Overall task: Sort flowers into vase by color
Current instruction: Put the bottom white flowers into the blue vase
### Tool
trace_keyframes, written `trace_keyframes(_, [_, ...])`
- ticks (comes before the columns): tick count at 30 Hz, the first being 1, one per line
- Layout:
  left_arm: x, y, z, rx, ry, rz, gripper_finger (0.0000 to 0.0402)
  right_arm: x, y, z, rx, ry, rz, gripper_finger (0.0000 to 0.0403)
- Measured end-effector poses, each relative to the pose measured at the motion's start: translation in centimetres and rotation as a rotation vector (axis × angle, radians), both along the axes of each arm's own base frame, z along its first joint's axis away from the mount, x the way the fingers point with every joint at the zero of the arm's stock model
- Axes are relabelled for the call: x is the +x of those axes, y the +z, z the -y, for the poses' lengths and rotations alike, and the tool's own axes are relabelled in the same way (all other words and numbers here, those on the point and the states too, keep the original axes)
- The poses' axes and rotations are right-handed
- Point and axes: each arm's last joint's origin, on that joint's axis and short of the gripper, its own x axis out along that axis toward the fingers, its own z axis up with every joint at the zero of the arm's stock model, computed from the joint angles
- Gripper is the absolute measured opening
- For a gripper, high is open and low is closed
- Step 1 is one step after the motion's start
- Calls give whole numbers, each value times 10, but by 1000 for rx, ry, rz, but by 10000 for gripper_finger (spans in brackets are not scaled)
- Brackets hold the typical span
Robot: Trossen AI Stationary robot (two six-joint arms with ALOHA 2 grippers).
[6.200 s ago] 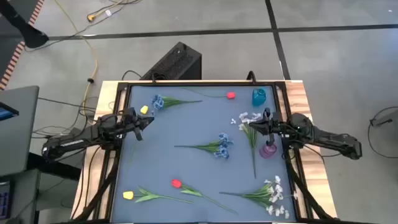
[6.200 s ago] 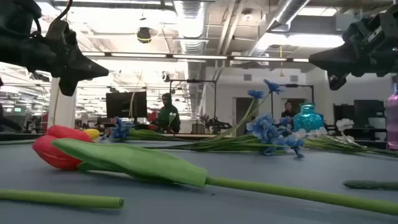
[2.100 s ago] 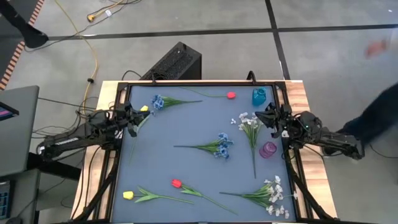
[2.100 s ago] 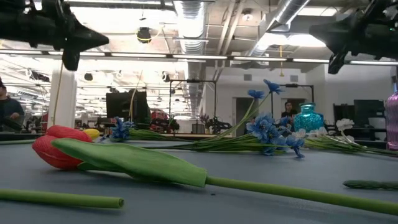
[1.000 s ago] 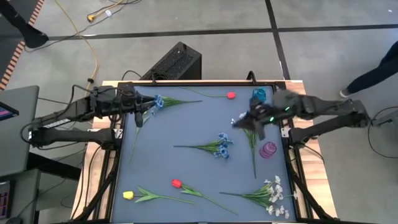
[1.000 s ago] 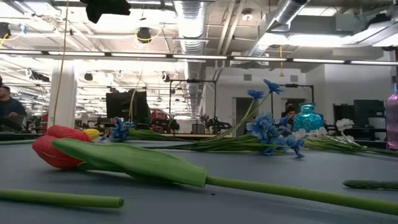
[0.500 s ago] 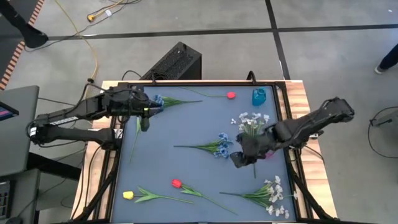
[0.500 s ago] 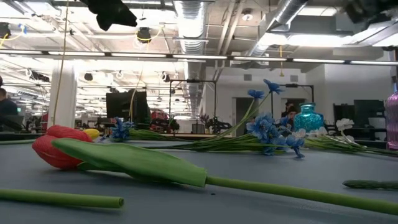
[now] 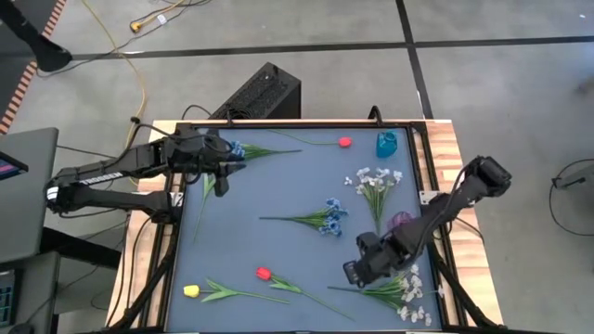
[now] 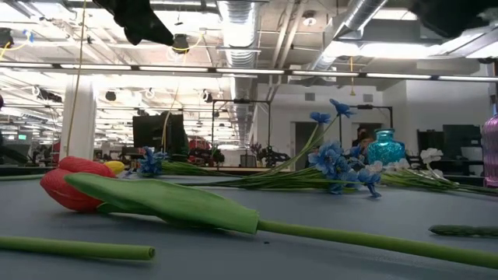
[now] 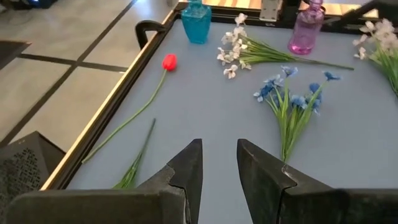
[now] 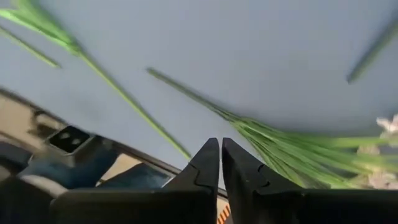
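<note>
Several flowers lie flat on the blue desk, none in a vase yet. Nearest the front edge: a yellow tulip, a red tulip and a white spray. Right claw hangs over the spray's stem ends, fingers nearly together with only a slit between them, holding nothing. Mid-desk: a blue cluster and a second white spray, with a purple vase at the right edge. Far side: another blue cluster, a red tulip, a teal vase. Left claw hovers by that far blue cluster, fingers parted a modest gap, empty. Judgement: stems look thin, light and springy, heads soft and easily crushed; leaves would slip. Best hold is low on the bare stem, clear of blossoms, where the bundle narrows.
</note>
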Motion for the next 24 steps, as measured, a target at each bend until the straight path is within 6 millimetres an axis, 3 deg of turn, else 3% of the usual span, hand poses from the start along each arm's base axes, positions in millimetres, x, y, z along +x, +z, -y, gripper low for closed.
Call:
trace_keyframes(3, [0,0,0,-13,15,4,89,-2,-5,-10,3,26,-3,76])
trace_keyframes(10, [0,1,-2,18,58,3,89,-6,-12,-26,-60,327,84,145])
trace_keyframes(19, [0,0,-2,0,78,8,89,-6,-55,-49,-172,701,56,200])
trace_keyframes(24, [0,0,-2,-1,80,8,89,-4,-76,-54,-192,769,1,202])
